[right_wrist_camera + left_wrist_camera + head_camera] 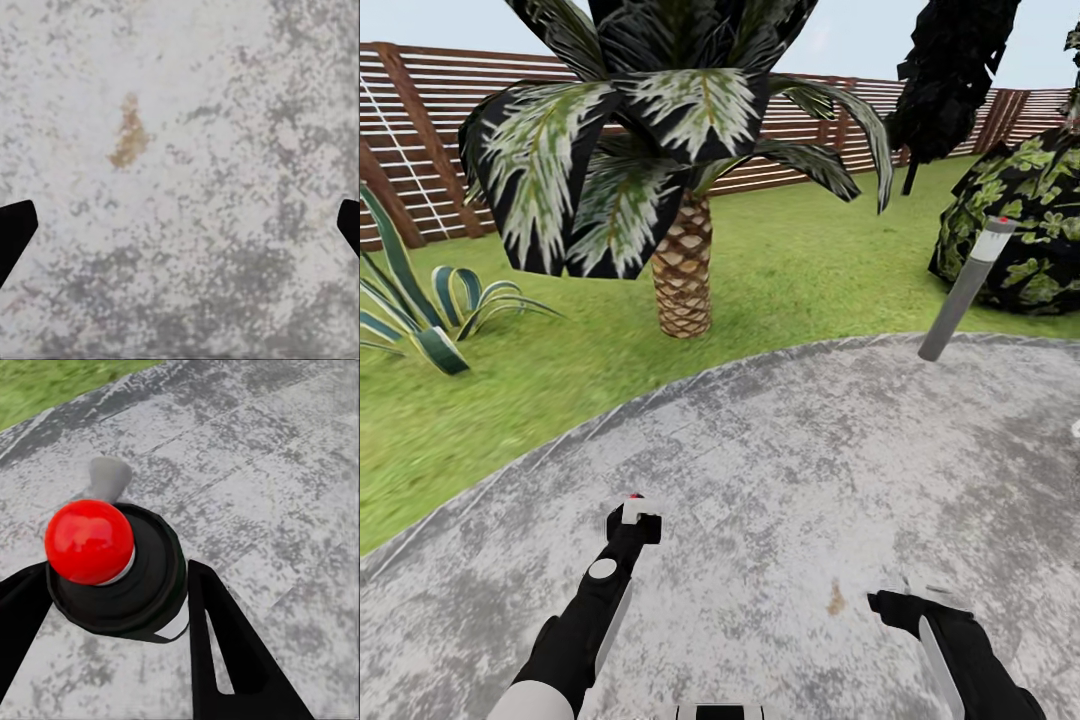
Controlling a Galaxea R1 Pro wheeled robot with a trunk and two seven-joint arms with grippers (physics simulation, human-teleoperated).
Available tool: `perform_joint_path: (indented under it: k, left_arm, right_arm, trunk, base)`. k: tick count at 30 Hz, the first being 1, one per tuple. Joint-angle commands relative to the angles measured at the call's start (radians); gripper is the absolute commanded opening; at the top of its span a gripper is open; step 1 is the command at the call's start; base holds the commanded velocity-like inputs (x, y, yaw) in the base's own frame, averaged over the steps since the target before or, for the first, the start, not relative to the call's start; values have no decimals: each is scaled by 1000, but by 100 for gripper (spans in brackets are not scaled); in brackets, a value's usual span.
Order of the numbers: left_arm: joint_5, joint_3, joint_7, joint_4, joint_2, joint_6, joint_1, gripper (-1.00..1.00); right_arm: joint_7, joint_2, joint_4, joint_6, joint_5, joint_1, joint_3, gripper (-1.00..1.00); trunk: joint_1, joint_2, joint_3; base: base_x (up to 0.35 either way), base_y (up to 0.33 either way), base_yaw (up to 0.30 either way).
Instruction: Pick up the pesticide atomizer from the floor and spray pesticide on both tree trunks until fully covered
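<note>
The left arm reached forward and low over the grey paved patch [790, 470], its black forearm angled up toward the middle of the head view. The left gripper [633, 520] was clamped on the pesticide atomizer [632, 510], whose white patch and small red top showed just above the fingers. In the left wrist view the bottle [120, 585] sat upright between the two black fingers [217, 645], which touched its dark round body on both sides, and its shiny red cap [88, 540] faced the camera.

The right arm lay lower and to the side, its black wrist turned down toward the paving. The right gripper [180, 225] was spread wide with nothing between the fingertips, above a small brownish stain [129, 139] on the stone.

Beyond the paving lay the lawn [790, 250], with a palm [682, 265] standing on it, a striped spiky plant [420, 300], a leafy bush [1025, 225], a grey post lamp [965, 290] and the slatted wooden fence [420, 130] behind.
</note>
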Motion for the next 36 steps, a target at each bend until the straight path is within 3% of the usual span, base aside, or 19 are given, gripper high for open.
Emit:
perform_joint_path:
  k: [1, 26, 36]
  left_arm:
    - [0, 0, 0, 0, 0, 0, 0, -100]
    - [0, 1, 0, 0, 0, 0, 0, -100]
    - [0, 1, 1, -1, 0, 0, 0, -100]
  right_arm:
    - [0, 0, 0, 0, 0, 0, 0, 100]
    - [0, 0, 0, 0, 2, 0, 0, 100]
    - [0, 0, 0, 0, 2, 0, 0, 100]
  trunk:
    - [0, 0, 0]
    - [0, 0, 0]
    - [0, 0, 0]
  base:
    - [-247, 0, -278]
    - [-327, 0, -217]
    - [-79, 0, -298]
